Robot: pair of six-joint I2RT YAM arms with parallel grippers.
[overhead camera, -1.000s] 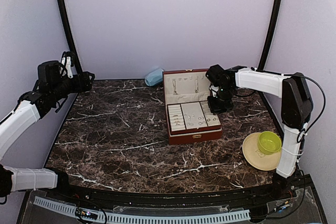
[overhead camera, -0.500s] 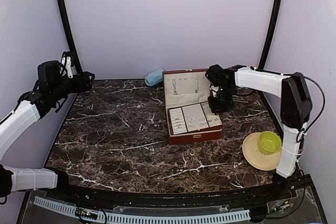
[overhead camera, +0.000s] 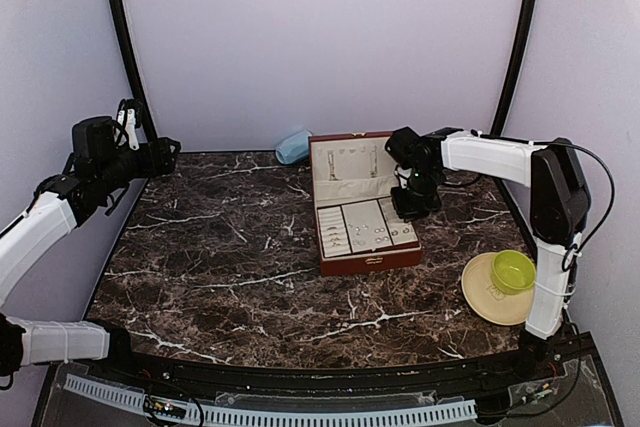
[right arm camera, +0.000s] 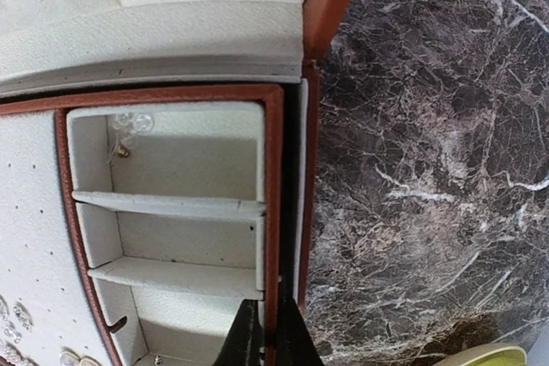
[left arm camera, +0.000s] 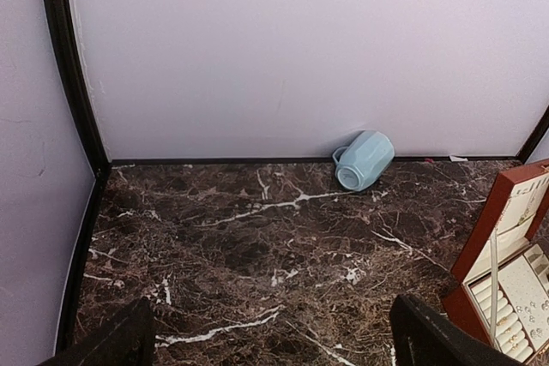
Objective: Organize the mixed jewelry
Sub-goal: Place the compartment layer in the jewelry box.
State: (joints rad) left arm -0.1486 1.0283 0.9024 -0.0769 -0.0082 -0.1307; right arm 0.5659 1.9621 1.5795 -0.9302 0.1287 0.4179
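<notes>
Overhead view: jewelry box (overhead camera: 364, 217) sits open on the marble tabletop (overhead camera: 230, 257), the right gripper (overhead camera: 411, 209) at its right wall, the left gripper (overhead camera: 160, 157) raised far left. Left wrist view: jaws spread wide over bare marble; a blue mug (left arm camera: 364, 159) lies tipped. Right wrist view: jaws pinched onto the inner tray's right rim; mixed jewelry (right arm camera: 127, 130) lies in the top compartment.

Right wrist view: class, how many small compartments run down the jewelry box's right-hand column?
3: top holding a tiny earring, middle below it, bottom partly cut off; more may lie beyond the frame.
</notes>
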